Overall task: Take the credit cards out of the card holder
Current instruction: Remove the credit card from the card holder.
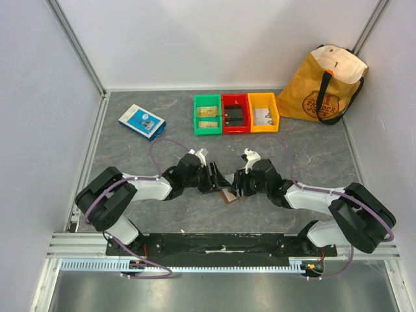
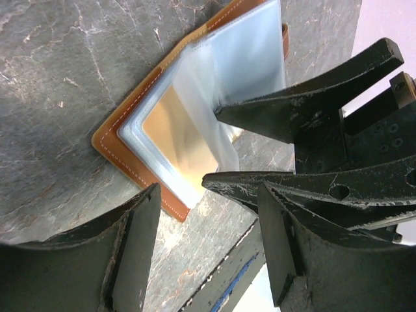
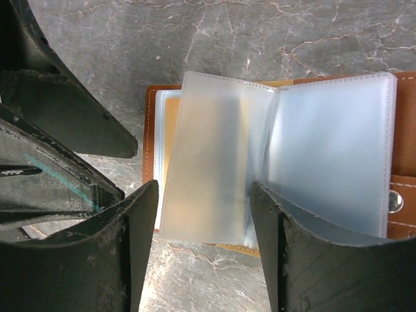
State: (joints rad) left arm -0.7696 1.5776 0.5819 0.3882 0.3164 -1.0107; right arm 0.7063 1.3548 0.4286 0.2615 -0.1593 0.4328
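Observation:
The card holder [image 1: 229,195] lies open on the table between both arms, brown leather [image 2: 114,146] outside with frosted sleeves [image 3: 214,162] fanned up. A tan-gold credit card [image 2: 177,138] sits inside the bottom sleeve, and its edge [image 3: 170,123] shows at the left in the right wrist view. My left gripper [image 2: 208,253] hovers open just short of the holder's corner, holding nothing. My right gripper [image 3: 205,240] is open, with one loose sleeve leaf standing between its fingers and not pinched. The right gripper's fingers [image 2: 292,117] reach onto the sleeves from the right.
Green [image 1: 208,114], red [image 1: 235,113] and yellow [image 1: 263,112] bins stand at the back. A blue-and-white box [image 1: 142,121] lies at the back left and a yellow tote bag [image 1: 323,84] at the back right. The table's near edge [image 2: 240,273] runs well clear of the left gripper.

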